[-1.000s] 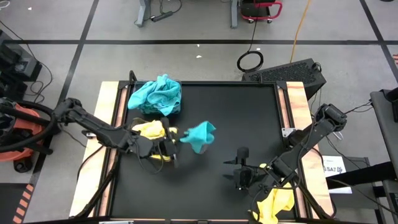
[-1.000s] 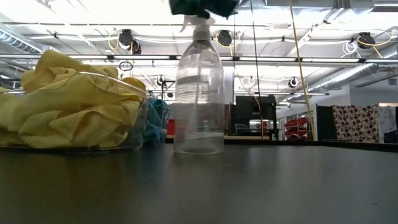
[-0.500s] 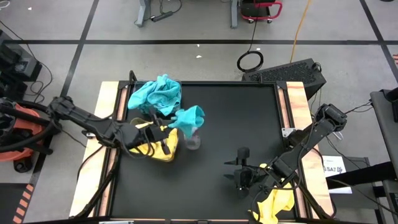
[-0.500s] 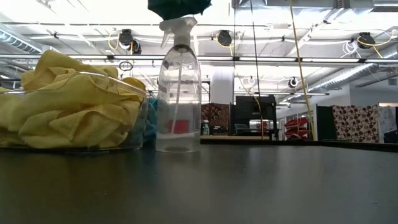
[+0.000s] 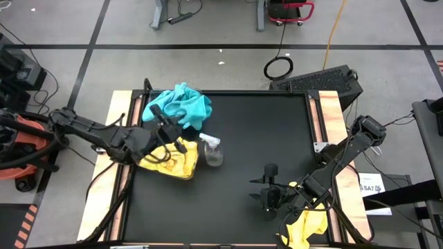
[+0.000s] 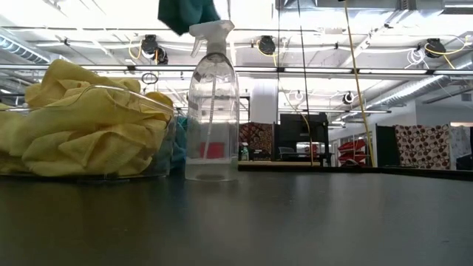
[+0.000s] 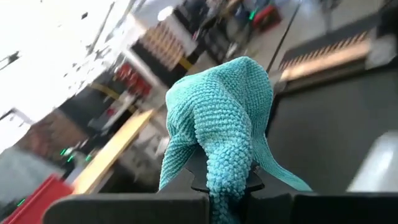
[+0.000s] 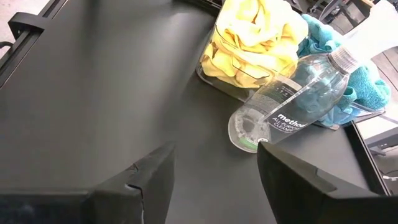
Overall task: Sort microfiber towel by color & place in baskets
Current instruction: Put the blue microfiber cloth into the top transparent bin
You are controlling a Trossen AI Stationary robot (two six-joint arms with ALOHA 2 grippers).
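My left gripper is shut on a teal towel, which it carries above the heap of teal towels at the table's far left. The same towel fills the left wrist view and shows at the low view's top. A clear basket of yellow towels stands just nearer. My right gripper waits open near the table's near right. One yellow towel lies at the near right edge. My left gripper pinches the teal towel between its two fingers at a bunched fold. The cloth rises in a rounded hump past the fingers and drapes down on both sides. It is lifted clear of the table, above the teal heap.
A clear spray bottle stands upright just right of the yellow basket, close to my left gripper. The black table is bare across its middle and far right. Wooden strips run along both side edges.
My left gripper has carried the teal towel from above the table's middle toward the far left, over the spray bottle to the teal heap, staying shut on it. The spray bottle has shifted a little toward the far left. The right arm kept still.
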